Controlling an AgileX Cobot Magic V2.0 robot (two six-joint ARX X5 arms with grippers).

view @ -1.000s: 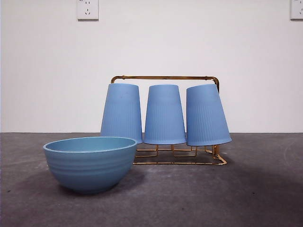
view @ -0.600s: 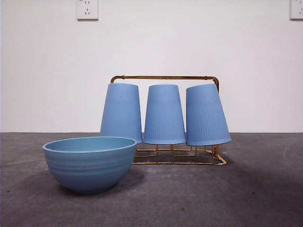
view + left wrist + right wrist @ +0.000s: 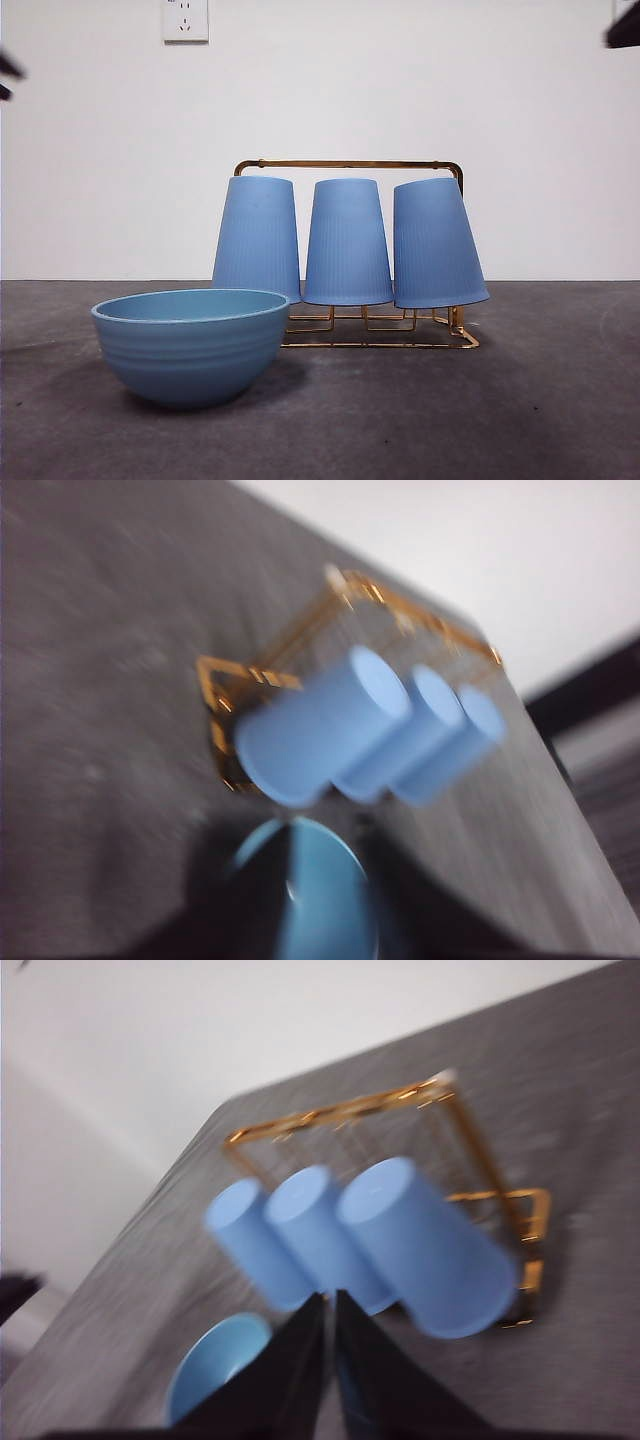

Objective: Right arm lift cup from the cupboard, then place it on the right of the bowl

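Three tall ribbed blue cups stand mouth down on the gold wire cupboard (image 3: 350, 164): a left cup (image 3: 257, 238), a middle cup (image 3: 347, 242) and a right cup (image 3: 435, 243) that leans outward. The wide blue bowl (image 3: 190, 345) sits on the table in front of the left cup. My right gripper (image 3: 328, 1298) is shut and empty, hovering well short of the leaning cup (image 3: 430, 1245), with the bowl (image 3: 215, 1360) far from its jaws. The left wrist view is blurred and shows the cups (image 3: 320, 730), the cupboard (image 3: 225, 685) and the bowl (image 3: 325, 900). Nothing is held.
The dark grey table (image 3: 540, 400) stretches to the right of the bowl and in front of the cupboard. A white wall with a socket (image 3: 185, 20) stands behind. Black arm tips (image 3: 622, 32) show at both top corners of the front view.
Black arm tips have come into both top corners of the front view. Cups, cupboard and bowl have not moved.
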